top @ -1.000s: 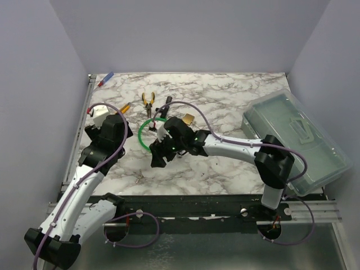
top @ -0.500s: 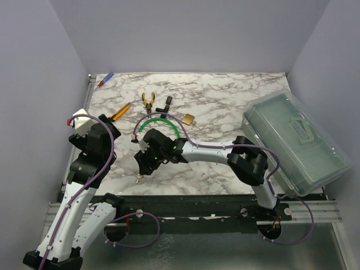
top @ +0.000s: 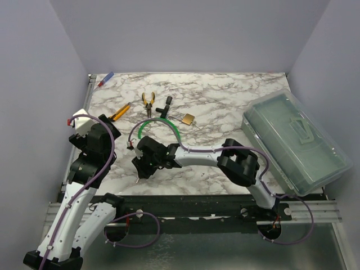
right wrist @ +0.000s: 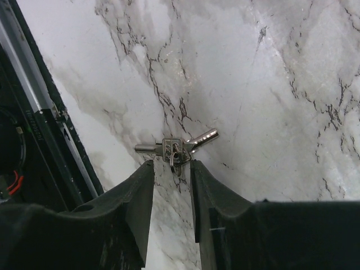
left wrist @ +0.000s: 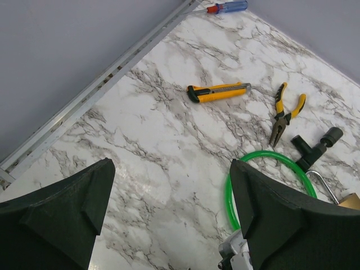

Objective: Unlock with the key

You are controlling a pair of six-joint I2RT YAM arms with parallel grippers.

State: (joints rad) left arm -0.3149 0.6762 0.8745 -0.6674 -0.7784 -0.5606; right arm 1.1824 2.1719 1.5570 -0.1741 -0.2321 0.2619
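Near the front-left of the marble surface (top: 236, 95), right tool (right wrist: 171, 164) nosed down over a small bunch of keys (right wrist: 175, 148). Parted only narrowly, one fingertip to each side of the key ring, a sliver of gap showing on both sides; gripping nothing as far as can be seen. Keys flat on the surface, close to the front rail (right wrist: 37, 130), well apart from the brass padlock (top: 188, 118) farther back. Just behind the right wrist, a green hoop (top: 147, 122), with the padlock just beyond its far right end. Farther back, yellow pliers (top: 148, 100), a yellow utility knife (top: 119, 112), a black fitting (top: 165, 107), and a screwdriver (top: 105, 79) in the far-left corner. Off to the right, a clear lidded box (top: 295, 143). At the left edge, left tool (left wrist: 169, 225) raised above the surface, spread wide, empty
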